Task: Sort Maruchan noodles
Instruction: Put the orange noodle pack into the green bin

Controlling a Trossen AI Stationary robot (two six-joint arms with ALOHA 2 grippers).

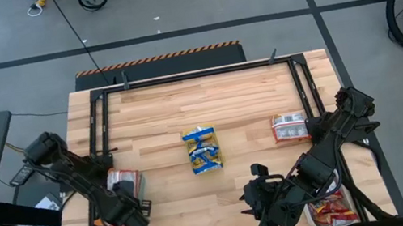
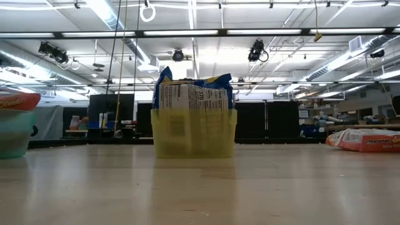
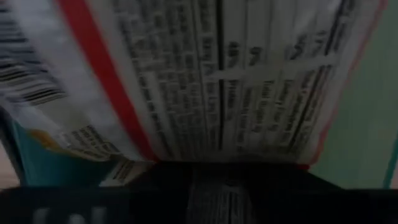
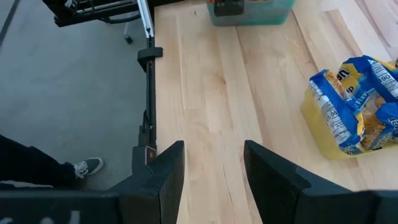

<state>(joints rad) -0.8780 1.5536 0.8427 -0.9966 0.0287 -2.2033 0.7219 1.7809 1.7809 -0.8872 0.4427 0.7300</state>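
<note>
From above, the left gripper point(image 1: 129, 210) is seen at the worktop's point(image 1: 199, 101) near left, over a silver-white packet point(image 1: 121, 179). Up close, that packet point(image 3: 211, 74) fills the left wrist view; a grip cannot be told. The right gripper point(image 4: 214, 168) is seen part-open and empty, blue packets point(image 4: 357, 106) to its far side.

Noodle packets point(image 1: 203, 149) fill a tray point(image 2: 194, 132) at the middle of the table point(image 1: 199, 97). Another packet point(image 1: 290, 127) lies to their right. A further one point(image 1: 122, 180) sits in a tray near the left edge.
</note>
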